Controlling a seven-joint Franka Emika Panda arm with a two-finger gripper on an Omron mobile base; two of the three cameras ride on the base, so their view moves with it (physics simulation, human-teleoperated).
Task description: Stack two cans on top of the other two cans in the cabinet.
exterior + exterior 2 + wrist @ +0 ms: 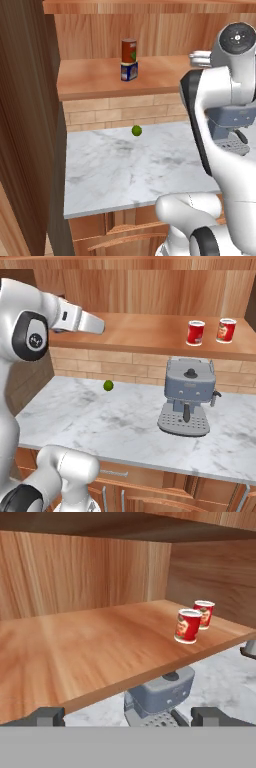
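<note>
Cabinet shelf [100, 647] spans the frame, grained back panel behind. Two red cans stand upright at far right of the shelf, near its front edge: nearer can [188, 626], farther can [203, 613] just beside it. Grey coffee machine [161, 693] sits below the shelf edge. Finger tips [46, 716] set wide apart, holding nothing.

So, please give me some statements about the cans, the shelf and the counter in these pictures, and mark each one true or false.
1. A dark red can with a green-and-white label stands on top of a short blue tin. True.
2. Two bright red cans, one beside the other, are stacked on each other. False: they stand side by side on the wooden cabinet shelf.
3. The small green round fruit lies on the white marble counter. True.
4. The grey coffee machine stands on the shelf. False: it stands on the counter.
5. The jaws of the gripper hold a can. False: they are open and empty.
</note>
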